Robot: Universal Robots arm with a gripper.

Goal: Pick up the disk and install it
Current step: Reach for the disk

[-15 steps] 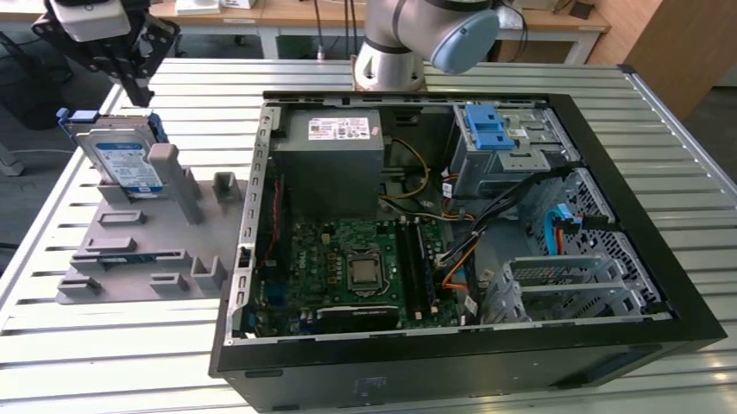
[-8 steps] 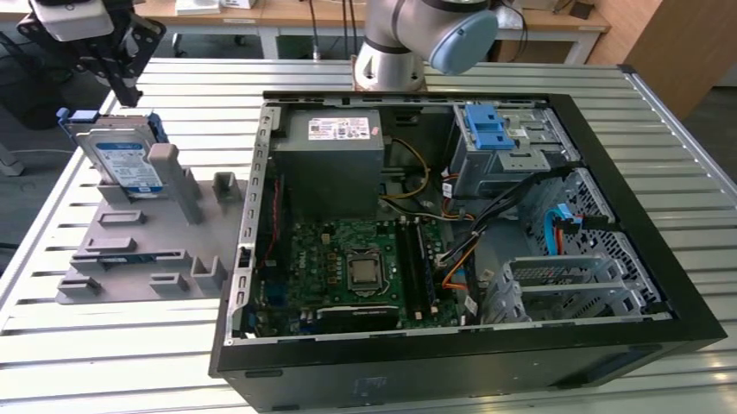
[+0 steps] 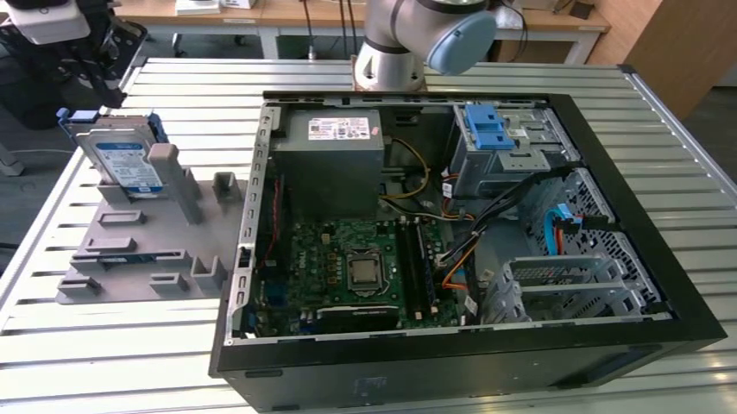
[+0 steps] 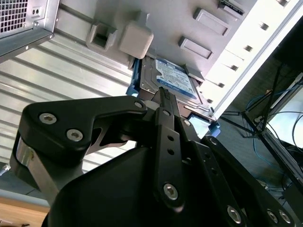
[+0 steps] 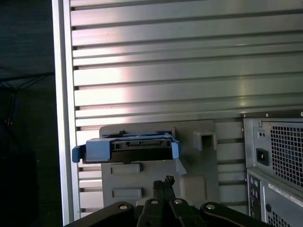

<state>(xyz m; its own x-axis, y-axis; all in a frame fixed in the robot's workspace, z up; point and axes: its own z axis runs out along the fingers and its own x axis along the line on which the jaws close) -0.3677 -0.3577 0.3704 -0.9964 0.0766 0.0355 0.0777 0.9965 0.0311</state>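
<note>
The disk [image 3: 124, 159] is not picked up yet. It stands on its edge in the grey plastic holder [image 3: 161, 237], beside the open black computer case [image 3: 461, 375]. It is flat and silver, with a blue and white label and blue plastic rails. The black gripper [image 5: 163, 182] hangs above it, apart, with its jaws pressed together and holding nothing.

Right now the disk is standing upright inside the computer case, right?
Not quite. The disk stands upright, but in the grey holder on the table beside the computer case, not inside it, as the exterior view shows.
</note>
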